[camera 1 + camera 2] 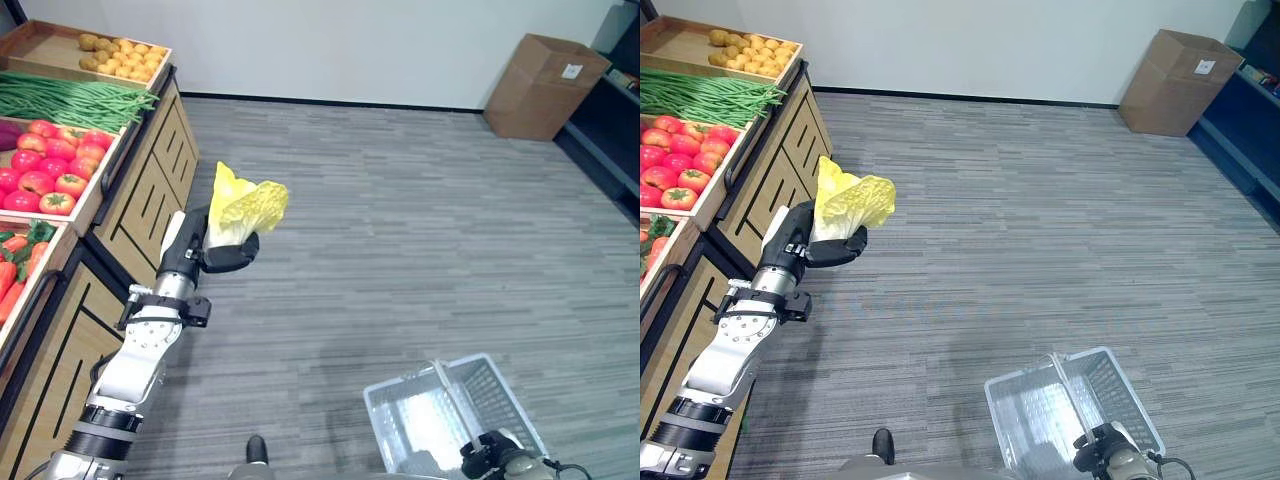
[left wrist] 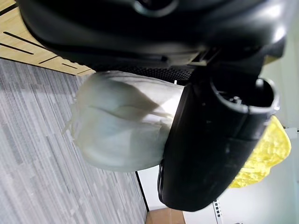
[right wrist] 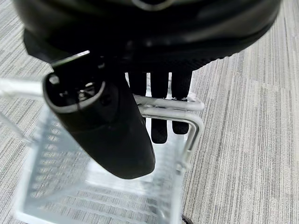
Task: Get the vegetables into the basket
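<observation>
A napa cabbage (image 1: 250,208) with yellow leaves and a white base is held up beside the produce stand, above the floor. My left hand (image 1: 228,255) is shut on its base; in the left wrist view the thumb (image 2: 210,149) presses against the white stalk (image 2: 121,121). A pale grey plastic basket (image 1: 420,420) hangs low at the front right, with nothing visible inside. My right hand (image 1: 490,452) holds it from above, and in the right wrist view its fingers (image 3: 159,93) curl round the metal handle (image 3: 187,106).
The wooden produce stand runs along the left, carrying potatoes (image 1: 120,58), green beans (image 1: 70,100), tomatoes (image 1: 45,165) and peppers (image 1: 20,255). A cardboard box (image 1: 545,85) stands against the far wall, with a dark shelf (image 1: 615,130) to its right. Grey floor lies between.
</observation>
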Available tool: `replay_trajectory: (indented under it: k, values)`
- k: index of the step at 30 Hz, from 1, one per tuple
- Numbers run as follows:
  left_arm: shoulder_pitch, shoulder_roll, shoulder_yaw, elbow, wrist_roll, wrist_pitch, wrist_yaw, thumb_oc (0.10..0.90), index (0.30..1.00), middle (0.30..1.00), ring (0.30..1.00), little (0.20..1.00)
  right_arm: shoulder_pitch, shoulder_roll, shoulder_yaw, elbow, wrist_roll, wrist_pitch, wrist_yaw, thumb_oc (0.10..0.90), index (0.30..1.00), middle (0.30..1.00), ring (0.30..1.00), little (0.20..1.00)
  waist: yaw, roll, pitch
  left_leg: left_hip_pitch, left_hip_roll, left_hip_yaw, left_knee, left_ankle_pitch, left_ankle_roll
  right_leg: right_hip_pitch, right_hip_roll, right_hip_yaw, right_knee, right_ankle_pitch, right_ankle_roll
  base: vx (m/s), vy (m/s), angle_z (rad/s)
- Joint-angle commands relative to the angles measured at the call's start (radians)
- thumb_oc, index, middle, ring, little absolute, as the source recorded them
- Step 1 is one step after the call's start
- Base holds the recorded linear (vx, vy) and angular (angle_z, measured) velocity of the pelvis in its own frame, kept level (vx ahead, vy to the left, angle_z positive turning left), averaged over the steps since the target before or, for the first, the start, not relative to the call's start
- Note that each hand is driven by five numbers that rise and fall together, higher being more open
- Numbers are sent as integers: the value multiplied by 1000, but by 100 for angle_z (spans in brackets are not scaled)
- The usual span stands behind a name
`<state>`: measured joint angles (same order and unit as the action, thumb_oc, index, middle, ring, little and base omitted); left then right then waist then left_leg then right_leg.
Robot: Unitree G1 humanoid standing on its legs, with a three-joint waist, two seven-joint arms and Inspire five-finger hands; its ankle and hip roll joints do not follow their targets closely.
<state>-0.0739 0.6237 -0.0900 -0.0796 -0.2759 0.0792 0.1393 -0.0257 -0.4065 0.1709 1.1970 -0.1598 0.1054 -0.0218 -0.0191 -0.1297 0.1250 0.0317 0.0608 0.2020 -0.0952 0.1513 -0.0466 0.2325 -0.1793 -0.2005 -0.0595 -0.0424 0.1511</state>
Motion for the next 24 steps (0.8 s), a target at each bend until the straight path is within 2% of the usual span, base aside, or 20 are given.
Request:
replay_trajectory:
  k: [1, 11, 19, 24]
  values:
    - [-100, 19, 32, -128, -5, -79, -14, 400, 300, 300, 300, 300, -58, -117, 27, 39, -3, 14, -25, 400, 300, 300, 300, 300, 14, 13, -35, 124, 38, 5, 8, -166, -28, -98, -30, 2, -8, 89, 46, 0, 0, 0]
    - [-87, 6, -65, -155, -23, -52, -82, 400, 300, 300, 300, 300, -169, -222, 44, -136, -11, 17, -36, 400, 300, 300, 300, 300, 4, 37, -44, 137, 53, 6, 8, -159, -35, -86, -20, 3, -12, 84, 37, -1, 0, 0]
    - [-126, -27, -155, -140, -23, -29, -107, 400, 300, 300, 300, 300, -284, -248, 82, -261, -21, 27, -59, 400, 300, 300, 300, 300, -4, 59, -46, 141, 59, 10, 8, -155, -37, -85, -15, 11, -11, 83, 30, 0, 0, 0]
    - [-168, -62, -252, -75, 13, -6, -130, 400, 300, 300, 300, 300, -377, -242, 117, -387, -22, 37, -68, 400, 300, 300, 300, 300, -16, 75, -47, 145, 65, 15, 12, -152, -38, -86, -12, 16, -2, 76, 23, -4, -2, -1]
